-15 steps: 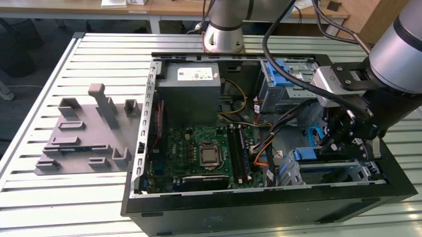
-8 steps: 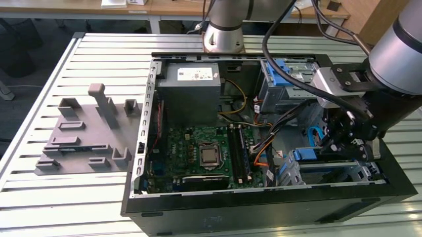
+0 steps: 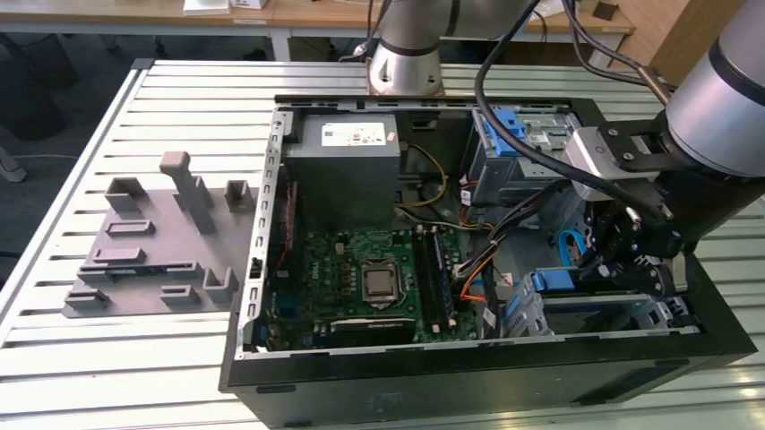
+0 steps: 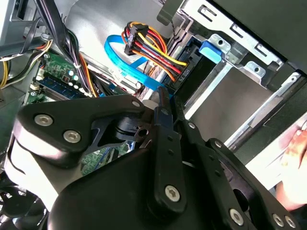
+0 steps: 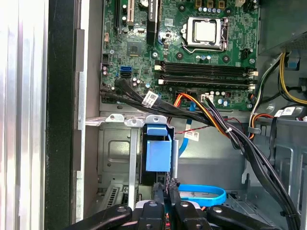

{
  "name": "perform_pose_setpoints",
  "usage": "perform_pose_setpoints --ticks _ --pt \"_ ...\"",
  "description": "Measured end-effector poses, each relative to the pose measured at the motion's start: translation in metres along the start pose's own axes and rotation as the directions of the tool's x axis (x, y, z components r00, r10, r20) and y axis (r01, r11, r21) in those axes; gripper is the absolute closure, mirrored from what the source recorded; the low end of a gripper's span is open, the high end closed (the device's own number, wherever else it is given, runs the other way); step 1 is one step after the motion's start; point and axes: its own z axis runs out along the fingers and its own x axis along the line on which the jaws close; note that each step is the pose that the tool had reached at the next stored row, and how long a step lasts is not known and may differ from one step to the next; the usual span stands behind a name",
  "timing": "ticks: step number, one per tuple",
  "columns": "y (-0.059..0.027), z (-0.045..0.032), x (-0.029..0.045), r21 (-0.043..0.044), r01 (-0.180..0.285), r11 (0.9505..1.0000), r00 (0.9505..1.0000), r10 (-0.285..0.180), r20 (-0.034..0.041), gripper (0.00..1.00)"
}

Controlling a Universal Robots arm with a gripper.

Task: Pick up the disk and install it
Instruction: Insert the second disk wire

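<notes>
The slatted metal table (image 3: 72, 358) carries an open black computer case (image 3: 478, 381), lying on its side with its inner parts showing. A grey moulded fixture plate (image 3: 156, 255) lies on the table, apart from the case on the exterior view's left.

Inside the case, the large grey power supply box (image 3: 347, 170) sits at the far end. The green motherboard (image 3: 371, 278) fills the floor beside it, with bundles of black, orange and yellow wires running across towards the drive bays.

At the case's near corner, on the exterior view's right, stands a grey metal drive cage (image 5: 117, 148). The disk (image 5: 158, 155) is in its slot (on edge, so mostly its blue plastic carrier shows, a flat blue rectangle with a small blue tab above it). In the exterior view the same blue end (image 3: 557, 280) shows just beside the arm's black wrist.

The gripper (image 5: 166, 189) is down inside the case, right at the disk's outer end; I cannot tell whether it is pinching the carrier or free of it. A looped blue flat cable (image 5: 201, 194) lies just beside it.
</notes>
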Motion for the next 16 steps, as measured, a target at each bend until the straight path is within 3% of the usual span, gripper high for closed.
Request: perform_pose_setpoints --ticks 4,5,6,14,16 --pt "0.0 0.0001 0.0 0.0 0.0 1.0 1.0 0.0 0.0003 0.83" --pt "0.0 -0.0001 0.0 0.0 0.0 1.0 1.0 0.0 0.0006 0.76" --pt "0.0 -0.0006 0.0 0.0 0.0 1.0 1.0 0.0 0.0007 0.76" --pt "-0.0003 -0.0106 -0.0008 0.0 0.0 1.0 1.0 0.0 0.0006 0.76" --pt "-0.0004 -0.0128 -0.001 0.0 0.0 1.0 1.0 0.0 0.0007 0.84"
